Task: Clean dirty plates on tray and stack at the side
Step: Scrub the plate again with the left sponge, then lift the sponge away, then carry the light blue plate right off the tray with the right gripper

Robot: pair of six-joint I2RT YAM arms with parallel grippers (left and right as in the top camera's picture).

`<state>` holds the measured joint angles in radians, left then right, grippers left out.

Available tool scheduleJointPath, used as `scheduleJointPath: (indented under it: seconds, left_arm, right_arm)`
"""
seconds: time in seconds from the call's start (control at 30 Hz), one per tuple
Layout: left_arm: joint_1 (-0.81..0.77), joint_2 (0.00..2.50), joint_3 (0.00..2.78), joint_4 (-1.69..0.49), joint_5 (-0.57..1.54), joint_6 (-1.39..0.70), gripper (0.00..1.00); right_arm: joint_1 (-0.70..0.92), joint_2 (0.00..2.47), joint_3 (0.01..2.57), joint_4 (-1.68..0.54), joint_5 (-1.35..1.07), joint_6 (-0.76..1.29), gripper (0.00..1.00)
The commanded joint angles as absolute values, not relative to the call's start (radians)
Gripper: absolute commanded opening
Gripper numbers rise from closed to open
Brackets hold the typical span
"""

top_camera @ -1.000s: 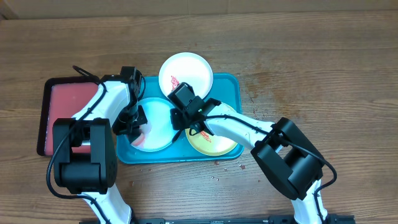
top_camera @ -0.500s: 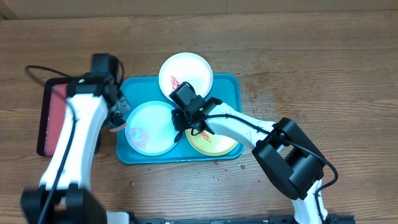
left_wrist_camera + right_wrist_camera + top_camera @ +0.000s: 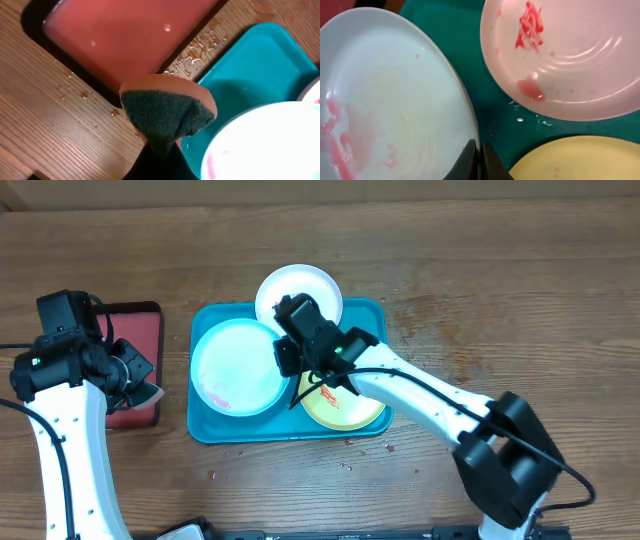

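Plate-moving step. Right gripper (image 3: 479, 159) closed tight on rim of round pale blue plastic plate (image 3: 235, 365), lifted above big teal plastic tray (image 3: 365, 315). Left gripper (image 3: 132, 370) pinches green-and-orange sponge (image 3: 167, 112) near red tray (image 3: 130, 35). Next, likely: set plate down.

Overhead is evenly lit and sharp, with only soft short shadows on the table (image 3: 520, 270). Left wrist has small glare spots on the red tray (image 3: 130, 35). Right wrist is slightly soft, with sheen on the white plate (image 3: 590, 50).
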<state>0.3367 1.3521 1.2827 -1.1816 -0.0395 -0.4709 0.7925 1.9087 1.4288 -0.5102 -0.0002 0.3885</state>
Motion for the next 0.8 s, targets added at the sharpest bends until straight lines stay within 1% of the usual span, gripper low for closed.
scheduleJointPath:
  seconds: [0.0,0.07,0.17,0.23,0.27,0.3,0.43,0.67,0.77]
  left_arm:
    - [0.341,1.348,1.276,-1.174,-0.002,-0.448,0.04]
    - [0.341,1.348,1.276,-1.169,-0.002,-0.449,0.04]
    - [0.341,1.348,1.276,-1.163,-0.002,-0.449,0.04]
    - [0.34,1.348,1.276,-1.162,-0.002,-0.449,0.04]
    - [0.34,1.348,1.276,-1.162,-0.003,-0.449,0.04]
    - [0.34,1.348,1.276,-1.163,-0.003,-0.449,0.04]
    - [0.34,1.348,1.276,-1.163,-0.002,-0.448,0.04]
    - [0.34,1.348,1.276,-1.164,-0.003,-0.448,0.04]
    - [0.34,1.348,1.276,-1.163,-0.003,-0.448,0.04]
  right_arm:
    - [0.793,1.863,1.457,-0.523,0.089,0.292,0.04]
    - [0.793,1.858,1.47,-0.549,0.125,0.221,0.04]
    - [0.806,1.855,1.519,-0.622,0.284,0.138,0.04]
    - [0.841,1.855,1.568,-0.667,0.485,0.05,0.04]
    - [0.849,1.855,1.575,-0.668,0.526,0.033,0.04]
    - [0.87,1.855,1.588,-0.666,0.625,-0.007,0.04]
    - [0.933,1.855,1.597,-0.63,0.873,-0.126,0.04]
    - [0.994,1.855,1.597,-0.506,1.087,-0.274,0.04]
    - [1.004,1.855,1.597,-0.444,1.167,-0.42,0.04]
